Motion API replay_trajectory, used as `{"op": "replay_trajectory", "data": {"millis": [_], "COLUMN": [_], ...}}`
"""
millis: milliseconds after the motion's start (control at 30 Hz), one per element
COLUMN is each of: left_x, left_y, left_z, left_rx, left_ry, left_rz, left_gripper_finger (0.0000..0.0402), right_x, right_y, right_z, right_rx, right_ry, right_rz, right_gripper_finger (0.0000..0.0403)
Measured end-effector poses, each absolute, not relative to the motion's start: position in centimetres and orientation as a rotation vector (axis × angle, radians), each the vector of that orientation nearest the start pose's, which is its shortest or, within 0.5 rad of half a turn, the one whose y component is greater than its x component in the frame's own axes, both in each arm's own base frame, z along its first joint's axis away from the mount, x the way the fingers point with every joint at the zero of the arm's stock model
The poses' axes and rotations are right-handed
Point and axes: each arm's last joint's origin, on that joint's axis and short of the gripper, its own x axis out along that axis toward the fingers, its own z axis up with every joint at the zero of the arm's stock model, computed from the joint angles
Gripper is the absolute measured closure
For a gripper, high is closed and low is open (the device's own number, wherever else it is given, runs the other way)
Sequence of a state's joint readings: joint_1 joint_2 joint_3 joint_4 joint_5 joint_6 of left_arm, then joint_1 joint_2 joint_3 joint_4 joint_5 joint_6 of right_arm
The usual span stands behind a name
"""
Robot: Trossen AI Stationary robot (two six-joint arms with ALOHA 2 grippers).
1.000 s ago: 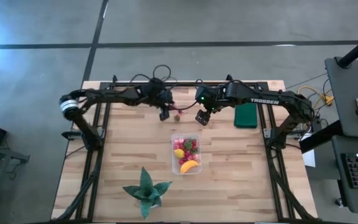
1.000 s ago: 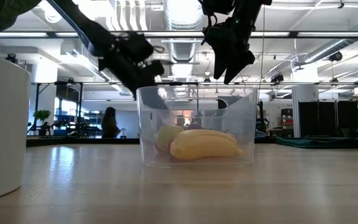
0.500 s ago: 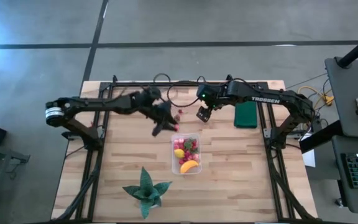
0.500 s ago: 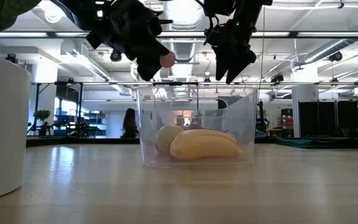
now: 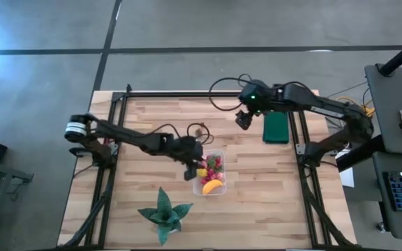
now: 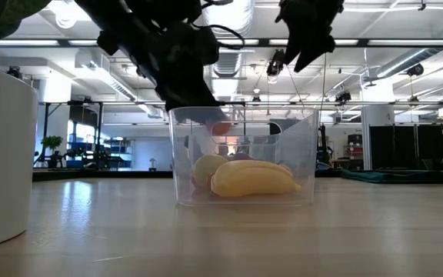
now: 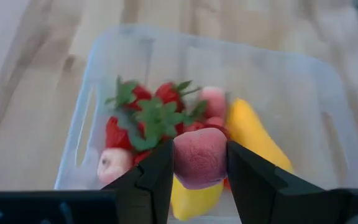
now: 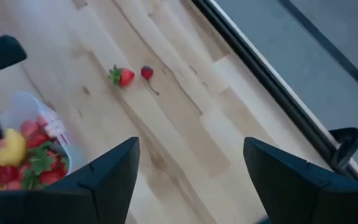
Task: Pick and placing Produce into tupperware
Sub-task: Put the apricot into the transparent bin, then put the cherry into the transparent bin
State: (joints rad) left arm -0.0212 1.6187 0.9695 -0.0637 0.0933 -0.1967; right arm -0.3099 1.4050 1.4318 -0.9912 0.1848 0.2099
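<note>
The clear tupperware (image 5: 209,172) stands on the wooden table and holds the yellow-orange banana (image 5: 213,186), the lemon-like fruit (image 5: 201,171) and several red strawberries (image 7: 142,112). My left gripper (image 5: 190,169) is over the container's left edge, shut on a pink strawberry-like piece (image 7: 197,152). In the low view that piece (image 6: 220,128) shows just below the rim. My right gripper (image 5: 243,120) hangs open over the table's far part, touching nothing. A strawberry (image 8: 124,76) and a small dark-red piece (image 8: 146,72) lie on the table near the far edge. My left gripper pinches the pink piece (image 7: 199,146) between its two fingers (image 7: 160,174), one on each side. The fingers slant down from the table's left side. The piece is lifted clear and sits just inside the open top of the tupperware (image 7: 104,87), above the fruit in it.
A dark green flat rectangle (image 5: 276,129) lies near the table's right far corner, beside my right gripper. A green spiky plant (image 5: 163,213) in a white pot (image 6: 2,154) stands near the near edge. Black frame rails (image 5: 110,167) run along the table's left and right sides.
My left gripper has carried the pink piece from the table's far part toward the near edge and down, to the tupperware's open top. My right gripper has risen and drawn back toward the table's right far corner.
</note>
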Motion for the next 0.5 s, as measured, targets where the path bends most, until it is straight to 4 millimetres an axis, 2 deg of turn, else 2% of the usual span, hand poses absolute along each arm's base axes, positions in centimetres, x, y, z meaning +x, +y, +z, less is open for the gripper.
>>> {"op": "replay_trajectory", "data": {"millis": [133, 233, 367, 500], "left_x": [33.9, 33.8, 33.7, 33.6], "left_y": [-1.4, -1.6, -1.9, -2.0], "left_z": [19.9, 20.0, 20.4, 20.5], "left_rx": [-0.393, -0.485, -0.502, -0.526], "left_ry": [0.730, 0.721, 0.706, 0.701], "left_rz": [0.078, 0.128, 0.145, 0.153], "left_gripper_finger": [0.0280, 0.0262, 0.0217, 0.0165], "right_x": [24.4, 23.5, 23.3, 24.0], "right_y": [-8.3, -8.0, -7.8, -7.8], "right_z": [35.3, 34.3, 32.3, 31.0], "right_rx": [0.277, 0.308, 0.348, 0.397], "right_ry": [0.895, 0.908, 0.924, 0.879], "right_rz": [-0.562, -0.564, -0.520, -0.444], "right_gripper_finger": [0.0124, 0.0124, 0.0124, 0.0124]}}
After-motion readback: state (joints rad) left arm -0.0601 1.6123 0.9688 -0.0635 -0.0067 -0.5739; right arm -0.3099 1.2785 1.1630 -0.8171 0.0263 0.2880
